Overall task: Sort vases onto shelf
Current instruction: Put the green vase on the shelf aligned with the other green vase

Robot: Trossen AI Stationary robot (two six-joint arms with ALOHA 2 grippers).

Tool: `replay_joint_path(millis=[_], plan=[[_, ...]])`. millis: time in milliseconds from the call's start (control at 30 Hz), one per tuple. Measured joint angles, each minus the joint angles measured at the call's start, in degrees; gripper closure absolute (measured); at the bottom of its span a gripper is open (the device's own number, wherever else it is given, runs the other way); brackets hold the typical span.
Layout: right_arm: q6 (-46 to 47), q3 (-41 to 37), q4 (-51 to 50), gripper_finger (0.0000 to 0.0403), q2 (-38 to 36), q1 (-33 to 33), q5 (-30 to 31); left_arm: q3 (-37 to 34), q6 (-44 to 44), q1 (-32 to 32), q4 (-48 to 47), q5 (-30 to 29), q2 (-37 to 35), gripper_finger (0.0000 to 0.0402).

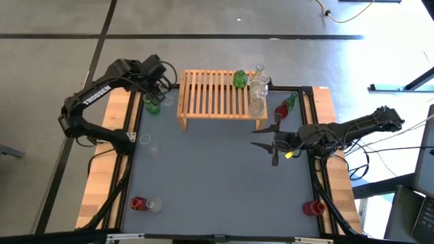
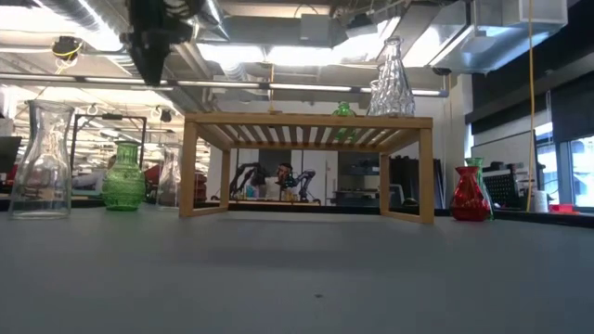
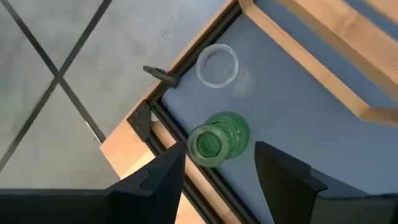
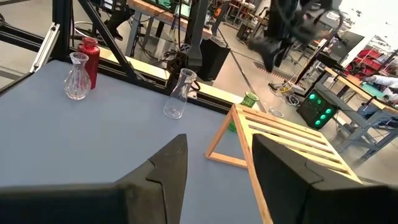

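The light-wood shelf (image 1: 215, 95) stands at the table's far side. A green vase (image 1: 240, 79) and two clear vases (image 1: 258, 88) stand on its right end. My left gripper (image 1: 157, 87) hangs open above a green vase (image 3: 214, 142) that stands on the table left of the shelf. In the left wrist view the vase's mouth shows between my fingers, apart from them. A clear vase (image 3: 217, 65) stands beside it. My right gripper (image 1: 266, 139) is open and empty over the table, near the shelf's right leg. A red vase (image 1: 281, 110) and a green vase (image 1: 291, 100) stand right of the shelf.
A clear carafe (image 1: 144, 139) stands at the table's left side. A red vase (image 1: 137, 202) and a clear vase (image 1: 154, 204) stand at the near left, and a red vase (image 1: 313, 207) at the near right. The shelf's left and middle slats (image 1: 203, 91) are bare.
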Motion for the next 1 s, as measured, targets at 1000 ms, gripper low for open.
replay_joint_path(millis=[1000], plan=[[-7.85, 0.00, 1.87, 0.0233, 0.00, 0.00, 0.11, -6.92, -2.82, 5.58, 8.97, 3.28, 2.70, 0.0073]])
